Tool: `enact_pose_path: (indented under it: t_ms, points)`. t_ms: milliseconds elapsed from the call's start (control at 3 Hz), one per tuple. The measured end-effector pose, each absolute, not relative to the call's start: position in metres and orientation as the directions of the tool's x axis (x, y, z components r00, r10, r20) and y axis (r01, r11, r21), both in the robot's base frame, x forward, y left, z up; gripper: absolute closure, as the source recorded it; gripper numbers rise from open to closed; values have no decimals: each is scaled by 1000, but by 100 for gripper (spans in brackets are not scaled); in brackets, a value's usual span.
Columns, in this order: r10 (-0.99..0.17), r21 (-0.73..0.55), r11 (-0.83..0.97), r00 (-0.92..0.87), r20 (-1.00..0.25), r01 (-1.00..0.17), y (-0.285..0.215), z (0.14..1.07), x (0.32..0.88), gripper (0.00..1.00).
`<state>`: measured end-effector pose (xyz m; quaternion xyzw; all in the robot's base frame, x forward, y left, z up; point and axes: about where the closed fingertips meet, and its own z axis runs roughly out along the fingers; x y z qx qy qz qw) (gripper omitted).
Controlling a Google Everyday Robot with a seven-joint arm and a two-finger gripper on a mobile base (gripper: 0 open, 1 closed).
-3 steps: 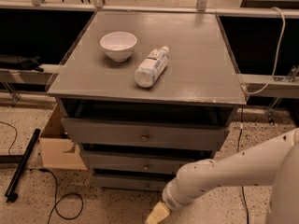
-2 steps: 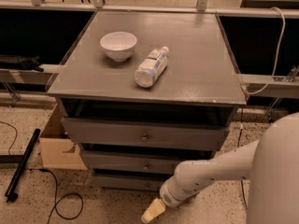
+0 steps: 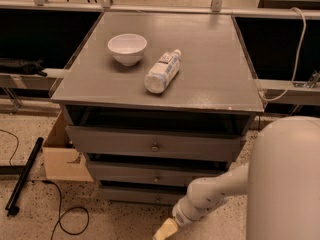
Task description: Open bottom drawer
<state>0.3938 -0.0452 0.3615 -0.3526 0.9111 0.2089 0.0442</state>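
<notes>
Hanging low by the speckled floor, the tan gripper just below and slightly right of the small knob on the bottom drawer, lowest front of the grey cabinet, apart from that knob, grip width not discernible.

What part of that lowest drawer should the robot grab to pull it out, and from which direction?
The small round knob at the middle of the bottom drawer. That front is a thin flat strip with no other handhold showing, so come straight from the front, level with the knob, and pull outward. The gripper hangs low near the floor, just in front of the drawer.
</notes>
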Motion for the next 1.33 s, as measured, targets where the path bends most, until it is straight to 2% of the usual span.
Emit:
enact_pose_path:
  t_ms: [333,667,1333]
  points:
    - [-580,412,701,-802,-145,-582,-54,304,376,0]
    - [-580,412,701,-802,-145,-582,-54,304,376,0]
    - [-628,279,690,-744,-229,-668,-37,311,387,0]
